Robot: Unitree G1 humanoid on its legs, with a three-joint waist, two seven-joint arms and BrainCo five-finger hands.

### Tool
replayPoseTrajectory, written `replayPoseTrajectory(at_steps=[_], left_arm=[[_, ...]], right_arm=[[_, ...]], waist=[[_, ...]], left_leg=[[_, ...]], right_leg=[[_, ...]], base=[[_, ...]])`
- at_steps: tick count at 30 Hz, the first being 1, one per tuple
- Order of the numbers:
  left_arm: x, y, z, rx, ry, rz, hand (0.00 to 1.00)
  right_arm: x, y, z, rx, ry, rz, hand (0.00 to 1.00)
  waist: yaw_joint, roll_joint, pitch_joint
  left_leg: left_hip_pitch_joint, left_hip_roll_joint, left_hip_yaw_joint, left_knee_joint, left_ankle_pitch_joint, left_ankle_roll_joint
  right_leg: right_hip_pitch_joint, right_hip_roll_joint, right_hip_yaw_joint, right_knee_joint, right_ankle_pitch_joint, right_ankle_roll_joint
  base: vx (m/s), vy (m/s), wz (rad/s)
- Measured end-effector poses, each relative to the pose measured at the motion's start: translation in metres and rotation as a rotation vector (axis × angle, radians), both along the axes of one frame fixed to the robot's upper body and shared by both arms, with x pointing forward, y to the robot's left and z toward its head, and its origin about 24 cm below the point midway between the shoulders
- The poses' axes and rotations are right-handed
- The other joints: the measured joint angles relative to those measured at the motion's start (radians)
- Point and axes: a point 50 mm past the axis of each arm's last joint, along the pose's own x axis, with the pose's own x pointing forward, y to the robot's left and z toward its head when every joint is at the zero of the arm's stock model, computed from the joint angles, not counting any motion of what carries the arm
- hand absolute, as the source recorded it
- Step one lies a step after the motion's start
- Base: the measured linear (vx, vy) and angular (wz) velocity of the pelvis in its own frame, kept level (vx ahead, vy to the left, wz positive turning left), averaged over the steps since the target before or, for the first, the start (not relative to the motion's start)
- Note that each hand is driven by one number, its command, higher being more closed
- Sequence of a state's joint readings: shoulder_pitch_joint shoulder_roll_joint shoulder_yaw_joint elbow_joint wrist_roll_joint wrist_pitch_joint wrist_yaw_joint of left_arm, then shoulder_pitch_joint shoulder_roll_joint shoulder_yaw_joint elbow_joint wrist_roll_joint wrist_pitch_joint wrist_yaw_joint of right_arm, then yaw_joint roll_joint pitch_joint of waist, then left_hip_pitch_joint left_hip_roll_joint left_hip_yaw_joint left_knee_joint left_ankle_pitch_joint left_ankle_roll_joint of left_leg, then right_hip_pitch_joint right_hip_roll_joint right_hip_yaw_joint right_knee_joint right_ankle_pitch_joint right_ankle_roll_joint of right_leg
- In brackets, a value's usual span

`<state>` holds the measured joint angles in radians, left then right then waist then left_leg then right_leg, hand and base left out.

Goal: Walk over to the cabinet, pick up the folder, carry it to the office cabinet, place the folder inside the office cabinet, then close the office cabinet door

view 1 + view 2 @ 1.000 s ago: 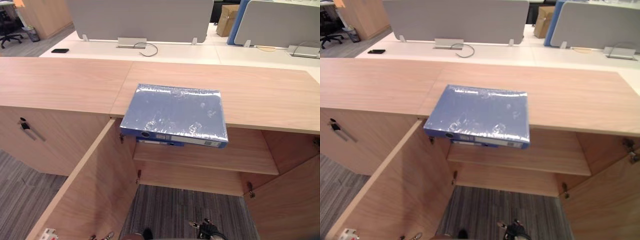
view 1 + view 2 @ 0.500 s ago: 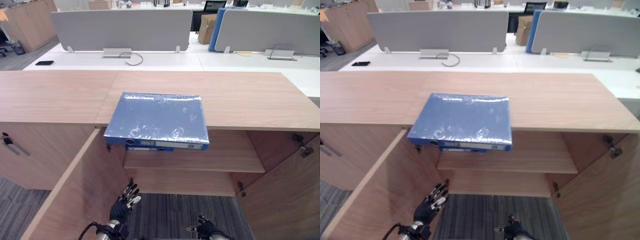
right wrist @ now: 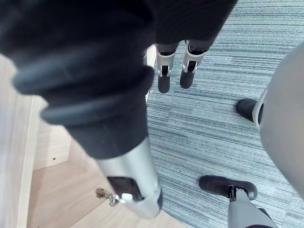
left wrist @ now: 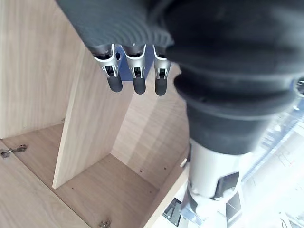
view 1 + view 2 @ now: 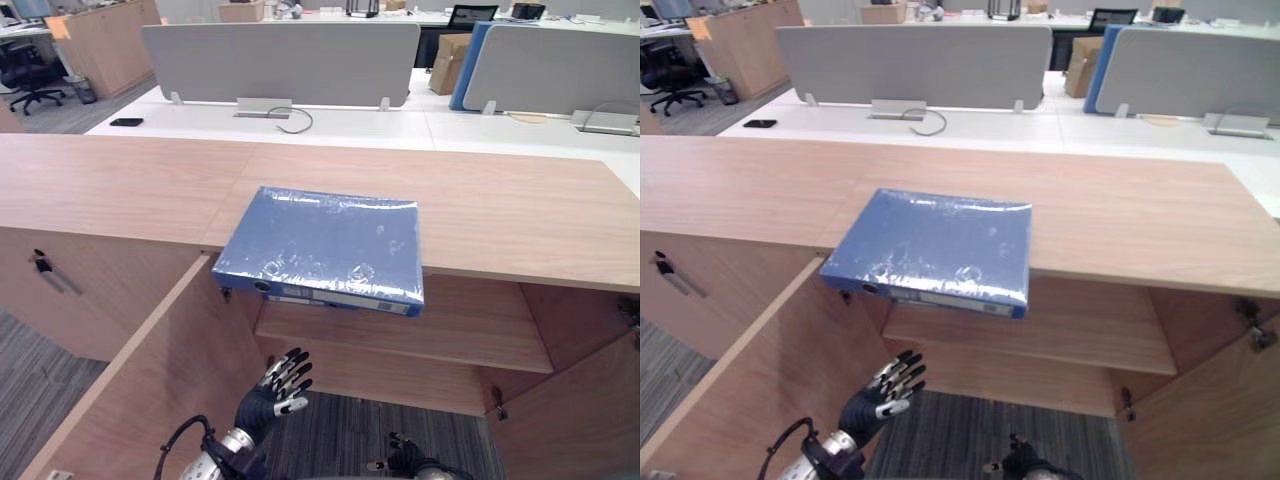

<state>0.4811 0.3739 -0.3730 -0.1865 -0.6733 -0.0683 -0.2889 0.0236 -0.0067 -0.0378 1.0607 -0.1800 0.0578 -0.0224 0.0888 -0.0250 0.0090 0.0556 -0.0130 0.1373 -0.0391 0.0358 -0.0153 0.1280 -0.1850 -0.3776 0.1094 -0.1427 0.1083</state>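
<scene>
The blue folder (image 5: pixel 320 248) lies flat in the middle of the frame on the cabinet top (image 5: pixel 520 205), wrapped in glossy clear film, its spine facing the camera and jutting a little over the front edge. Directly below it the office cabinet stands open, a wooden shelf (image 5: pixel 450 330) crossing its inside, one door (image 5: pixel 150 390) swung out at the lower left and the other door (image 5: pixel 585 420) at the lower right. The left hand (image 5: pixel 265 402) is raised in the lower middle of the frame, below the folder and apart from it, just beside the left door, its fingers straight and spread and holding nothing. The right hand (image 5: pixel 408 462) sits low at the bottom edge over the grey striped carpet (image 5: pixel 340 430); its wrist view shows its fingers (image 3: pixel 164 80) extended loosely towards the floor, empty. At the left edge a key (image 5: pixel 42 265) hangs in a closed cabinet front. Behind the wooden top run white desks (image 5: pixel 360 125) with grey partition screens (image 5: pixel 280 60), a black phone (image 5: pixel 125 122) at the upper left, a cardboard box (image 5: pixel 450 62) at the upper right and an office chair (image 5: pixel 28 80) in the far upper left corner.
</scene>
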Motion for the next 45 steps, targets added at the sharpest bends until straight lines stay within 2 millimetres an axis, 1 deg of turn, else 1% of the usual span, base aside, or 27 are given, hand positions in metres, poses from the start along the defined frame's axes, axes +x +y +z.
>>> replayPoseTrajectory(at_steps=[3, 6, 9, 11, 13, 14, 16, 17, 19, 20, 22, 24, 25, 26, 27, 28, 31, 32, 34, 35, 37, 39, 40, 42, 44, 45], left_arm=[[0.000, 0.001, 0.010, 0.004, -0.040, -0.023, 0.00], [-0.003, 0.004, 0.016, -0.003, -0.061, 0.000, 0.00], [-0.006, 0.011, 0.021, 0.004, -0.076, 0.037, 0.00], [-0.006, 0.017, 0.030, 0.008, -0.108, 0.065, 0.00], [-0.004, 0.026, 0.050, 0.011, -0.195, 0.123, 0.00], [-0.003, 0.029, 0.057, 0.010, -0.224, 0.142, 0.00], [0.006, 0.049, 0.086, -0.032, -0.373, 0.289, 0.00], [0.007, 0.056, 0.092, -0.044, -0.413, 0.340, 0.00], [0.010, 0.078, 0.111, -0.090, -0.544, 0.513, 0.00], [0.009, 0.084, 0.116, -0.111, -0.580, 0.566, 0.00], [0.007, 0.089, 0.123, -0.155, -0.634, 0.662, 0.00], [0.006, 0.086, 0.126, -0.188, -0.643, 0.701, 0.00], [0.005, 0.082, 0.132, -0.187, -0.656, 0.725, 0.00], [0.005, 0.079, 0.136, -0.172, -0.664, 0.735, 0.00], [0.005, 0.074, 0.143, -0.146, -0.685, 0.748, 0.00], [0.007, 0.068, 0.149, -0.069, -0.710, 0.765, 0.00], [0.014, 0.061, 0.159, 0.086, -0.771, 0.836, 0.00], [0.016, 0.059, 0.161, 0.108, -0.782, 0.853, 0.00], [0.022, 0.057, 0.168, 0.223, -0.836, 0.951, 0.00], [0.024, 0.057, 0.169, 0.268, -0.851, 0.979, 0.00], [0.032, 0.057, 0.168, 0.485, -0.877, 1.098, 0.00], [0.036, 0.056, 0.167, 0.607, -0.891, 1.149, 0.00], [0.040, 0.052, 0.166, 0.722, -0.922, 1.178, 0.00], [0.043, 0.045, 0.166, 0.806, -0.965, 1.176, 0.00], [0.050, 0.032, 0.162, 0.923, -1.024, 1.128, 0.00], [0.052, 0.030, 0.160, 0.952, -1.034, 1.114, 0.00]], right_arm=[[-0.001, -0.003, 0.000, -0.006, 0.006, -0.005, 0.00], [-0.006, -0.009, -0.003, -0.035, 0.040, 0.022, 0.00], [-0.010, -0.012, -0.005, -0.043, 0.062, 0.021, 0.00], [-0.011, -0.013, -0.005, -0.044, 0.068, 0.021, 0.00], [-0.010, -0.012, -0.005, -0.045, 0.069, 0.022, 0.00], [-0.010, -0.012, -0.005, -0.046, 0.068, 0.022, 0.00], [-0.010, -0.012, -0.005, -0.045, 0.075, 0.024, 0.00], [-0.011, -0.012, -0.006, -0.045, 0.080, 0.023, 0.00], [-0.015, -0.011, -0.007, -0.045, 0.099, 0.024, 0.00], [-0.016, -0.012, -0.008, -0.046, 0.104, 0.024, 0.00], [-0.021, -0.012, -0.009, -0.052, 0.130, 0.038, 0.00], [-0.021, -0.013, -0.009, -0.053, 0.135, 0.023, 0.00], [-0.017, -0.013, -0.009, -0.052, 0.129, 0.018, 0.00], [-0.016, -0.013, -0.008, -0.053, 0.127, 0.018, 0.00], [-0.011, -0.013, -0.008, -0.055, 0.121, 0.019, 0.00], [-0.007, -0.012, -0.007, -0.055, 0.118, 0.013, 0.00], [-0.002, -0.008, -0.006, -0.039, 0.108, -0.027, 0.00], [-0.002, -0.007, -0.006, -0.034, 0.108, -0.033, 0.00], [-0.006, -0.002, -0.007, -0.027, 0.115, -0.048, 0.00], [-0.008, -0.001, -0.007, -0.030, 0.119, -0.050, 0.00], [-0.008, -0.001, -0.007, -0.051, 0.112, -0.050, 0.00], [-0.007, -0.002, -0.007, -0.067, 0.104, -0.055, 0.00], [-0.007, -0.002, -0.007, -0.079, 0.100, -0.062, 0.00], [-0.007, -0.003, -0.007, -0.085, 0.100, -0.064, 0.00], [-0.008, -0.004, -0.007, -0.096, 0.101, -0.064, 0.00], [-0.008, -0.004, -0.007, -0.100, 0.102, -0.059, 0.00]], waist=[[0.001, -0.003, 0.002], [0.019, -0.004, 0.002], [0.023, -0.005, 0.004], [0.027, -0.006, 0.008], [0.044, -0.007, 0.010], [0.046, -0.007, 0.012], [0.056, -0.009, 0.017], [0.061, -0.010, 0.018], [0.074, -0.012, 0.018], [0.075, -0.012, 0.022], [0.077, -0.016, 0.025], [0.080, -0.016, 0.029], [0.078, -0.018, 0.044], [0.079, -0.019, 0.046], [0.078, -0.020, 0.049], [0.076, -0.020, 0.050], [0.064, -0.020, 0.051], [0.063, -0.019, 0.051], [0.056, -0.019, 0.051], [0.053, -0.019, 0.051], [0.040, -0.019, 0.050], [0.034, -0.017, 0.048], [0.031, -0.016, 0.047], [0.030, -0.015, 0.045], [0.027, -0.014, 0.045], [0.027, -0.014, 0.044]], left_leg=[[0.000, -0.012, -0.035, -0.025, 0.021, 0.008], [-0.005, -0.014, -0.043, -0.022, 0.022, 0.008], [-0.021, -0.020, -0.071, -0.007, 0.020, 0.010], [-0.022, -0.022, -0.091, -0.006, 0.021, 0.006], [-0.038, -0.023, -0.104, 0.001, 0.023, 0.003], [-0.040, -0.025, -0.112, 0.007, 0.024, 0.003], [-0.045, -0.029, -0.139, 0.011, 0.030, 0.000], [-0.045, -0.029, -0.141, 0.012, 0.031, -0.001], [-0.053, -0.032, -0.154, 0.024, 0.035, 0.005], [-0.056, -0.034, -0.163, 0.029, 0.035, 0.005], [-0.061, -0.038, -0.184, 0.041, 0.035, 0.005], [-0.074, -0.044, -0.199, 0.055, 0.035, 0.005], [-0.073, -0.044, -0.207, 0.066, 0.034, 0.006], [-0.074, -0.044, -0.208, 0.069, 0.033, 0.006], [-0.076, -0.045, -0.208, 0.076, 0.030, 0.007], [-0.079, -0.046, -0.208, 0.084, 0.027, 0.008], [-0.089, -0.046, -0.208, 0.095, 0.022, 0.004], [-0.089, -0.044, -0.205, 0.091, 0.022, 0.003], [-0.087, -0.041, -0.197, 0.076, 0.026, -0.001], [-0.086, -0.040, -0.194, 0.076, 0.026, -0.001], [-0.079, -0.035, -0.173, 0.075, 0.028, 0.005], [-0.077, -0.032, -0.165, 0.075, 0.027, 0.006], [-0.073, -0.028, -0.154, 0.075, 0.023, 0.005], [-0.069, -0.024, -0.146, 0.075, 0.019, 0.006], [-0.061, -0.021, -0.146, 0.075, 0.018, 0.006], [-0.057, -0.020, -0.145, 0.073, 0.018, 0.006]], right_leg=[[0.010, -0.005, -0.029, -0.007, 0.005, 0.001], [0.018, -0.004, -0.030, -0.009, 0.013, -0.007], [0.027, -0.004, -0.037, -0.009, 0.014, -0.009], [0.032, -0.004, -0.057, -0.011, 0.014, -0.009], [0.034, -0.001, -0.066, -0.018, 0.014, -0.010], [0.035, 0.000, -0.071, -0.021, 0.013, -0.010], [0.045, 0.005, -0.086, -0.037, 0.013, -0.011], [0.047, 0.006, -0.086, -0.040, 0.012, -0.011], [0.056, 0.011, -0.094, -0.053, 0.013, -0.011], [0.060, 0.011, -0.104, -0.055, 0.013, -0.011], [0.072, 0.011, -0.119, -0.061, 0.013, -0.011], [0.073, 0.009, -0.132, -0.062, 0.014, -0.011], [0.084, 0.008, -0.138, -0.058, 0.014, -0.011], [0.084, 0.008, -0.138, -0.058, 0.014, -0.012], [0.084, 0.007, -0.138, -0.054, 0.014, -0.012], [0.084, 0.005, -0.137, -0.052, 0.014, -0.012], [0.076, 0.003, -0.134, -0.052, 0.013, -0.013], [0.072, 0.004, -0.130, -0.054, 0.010, -0.017], [0.063, 0.009, -0.107, -0.069, 0.017, -0.020], [0.063, 0.010, -0.104, -0.072, 0.018, -0.020], [0.063, 0.014, -0.078, -0.089, 0.036, -0.009], [0.063, 0.017, -0.066, -0.100, 0.043, -0.010], [0.063, 0.019, -0.049, -0.106, 0.048, -0.011], [0.062, 0.021, -0.035, -0.106, 0.049, -0.012], [0.064, 0.024, -0.024, -0.104, 0.050, -0.013], [0.065, 0.024, -0.021, -0.104, 0.050, -0.013]], base=[[-0.03, 0.021, 0.31], [-0.03, 0.025, 0.13], [-0.04, 0.004, 0.24], [-0.03, -0.003, 0.30], [-0.04, -0.007, 0.20], [-0.05, -0.009, 0.29], [-0.04, -0.015, 0.31], [-0.03, -0.011, 0.14], [-0.02, -0.013, 0.17], [-0.02, -0.017, 0.29], [-0.02, -0.011, 0.29], [-0.03, 0.006, 0.25], [-0.03, 0.011, 0.18], [-0.06, 0.016, 0.13], [-0.08, 0.015, 0.02], [-0.09, 0.020, 0.02], [-0.09, 0.028, -0.01], [-0.08, 0.027, -0.17], [-0.04, 0.019, -0.24], [-0.01, 0.008, -0.22], [0.01, 0.000, -0.29], [0.02, -0.009, -0.29], [0.03, -0.013, -0.30], [0.02, -0.008, -0.26], [0.00, -0.010, -0.18], [-0.02, 0.002, -0.13]])
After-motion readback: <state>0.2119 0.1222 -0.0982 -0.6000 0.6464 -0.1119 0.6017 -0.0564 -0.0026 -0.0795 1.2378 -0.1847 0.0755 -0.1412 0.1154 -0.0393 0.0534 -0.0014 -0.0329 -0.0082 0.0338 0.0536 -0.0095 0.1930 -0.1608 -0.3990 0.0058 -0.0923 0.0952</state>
